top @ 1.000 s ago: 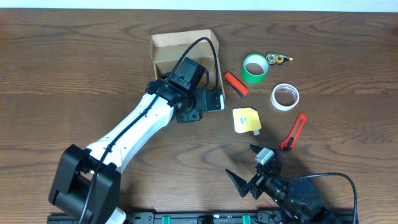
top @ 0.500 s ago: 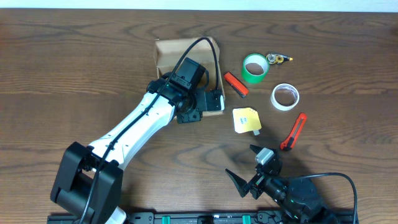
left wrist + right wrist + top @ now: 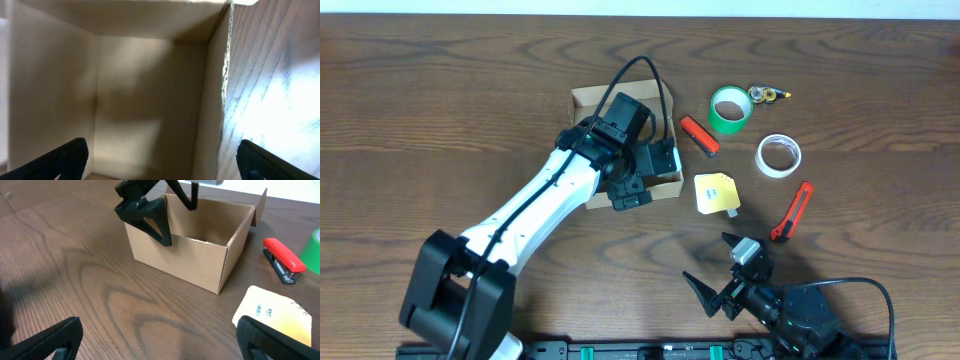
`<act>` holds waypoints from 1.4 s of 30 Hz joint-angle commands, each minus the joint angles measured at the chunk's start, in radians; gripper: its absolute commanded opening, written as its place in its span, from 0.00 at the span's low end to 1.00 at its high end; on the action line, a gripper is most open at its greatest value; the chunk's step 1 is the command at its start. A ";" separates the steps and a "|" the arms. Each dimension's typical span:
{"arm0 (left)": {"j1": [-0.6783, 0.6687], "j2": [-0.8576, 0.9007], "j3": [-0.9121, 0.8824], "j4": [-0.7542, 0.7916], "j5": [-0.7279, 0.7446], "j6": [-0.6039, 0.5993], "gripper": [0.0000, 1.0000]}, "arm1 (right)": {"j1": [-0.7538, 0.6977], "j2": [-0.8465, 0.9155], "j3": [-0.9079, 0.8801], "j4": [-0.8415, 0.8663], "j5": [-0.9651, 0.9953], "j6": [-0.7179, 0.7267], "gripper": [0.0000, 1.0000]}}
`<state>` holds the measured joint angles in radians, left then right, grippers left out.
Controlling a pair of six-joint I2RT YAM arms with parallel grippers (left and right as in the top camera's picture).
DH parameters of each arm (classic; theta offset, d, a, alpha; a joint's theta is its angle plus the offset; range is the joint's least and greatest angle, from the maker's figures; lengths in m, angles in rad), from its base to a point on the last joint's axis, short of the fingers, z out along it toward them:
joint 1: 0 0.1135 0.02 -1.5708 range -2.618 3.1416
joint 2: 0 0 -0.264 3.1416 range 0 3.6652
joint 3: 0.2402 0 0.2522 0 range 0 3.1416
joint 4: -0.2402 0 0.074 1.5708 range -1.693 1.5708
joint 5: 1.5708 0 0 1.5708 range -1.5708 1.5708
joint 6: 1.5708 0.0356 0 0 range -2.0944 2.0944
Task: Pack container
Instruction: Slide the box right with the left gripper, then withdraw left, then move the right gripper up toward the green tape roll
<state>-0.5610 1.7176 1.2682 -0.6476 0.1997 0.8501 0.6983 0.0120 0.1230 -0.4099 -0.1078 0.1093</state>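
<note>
Barely begun: finds container [image 3: 190, 262] empty, green tape [image 3: 732, 124], stapler [image 3: 699, 135], cutter [image 3: 792, 212] out on desk [image 3: 440, 100]; holds left gripper [image 3: 165, 160] parted astride its wall, right gripper [image 3: 160, 337] parted, idle.

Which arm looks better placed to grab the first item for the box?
Probably the right. The right gripper is open and free, just below the yellow packet, with the red cutter close by too. The left gripper is occupied at the box, its fingers straddling one wall.

White left arm [image 3: 535, 205] with black joints, black hand [image 3: 645, 178] and looping cable [image 3: 645, 63].
</note>
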 commanded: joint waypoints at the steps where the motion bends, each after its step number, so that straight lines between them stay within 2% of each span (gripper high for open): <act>1: 0.002 -0.102 0.040 -0.018 0.008 -0.189 0.95 | 0.016 -0.006 -0.003 0.000 -0.001 -0.013 0.99; 4: 0.002 -0.187 0.070 -0.063 0.007 -0.317 0.95 | 0.016 -0.006 -0.003 0.000 -0.001 -0.013 0.99; 8: 0.029 -0.303 0.083 -0.149 0.000 -0.389 0.95 | 0.016 -0.006 -0.003 0.000 -0.001 -0.013 0.99; 12: 0.142 -0.369 0.083 -0.191 0.018 -0.492 0.95 | 0.016 -0.006 -0.003 0.000 -0.001 -0.013 0.99; 19: 0.384 -0.390 0.083 -0.275 0.284 -0.496 0.95 | 0.016 -0.006 -0.003 0.000 -0.001 -0.013 0.99; 42: 0.404 -0.384 0.083 -0.325 0.279 -0.495 0.95 | 0.016 -0.006 -0.003 0.002 -0.002 -0.009 0.99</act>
<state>-0.1589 1.3277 1.3453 -0.9516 0.4652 0.3626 0.6983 0.0120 0.1230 -0.4091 -0.1078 0.1093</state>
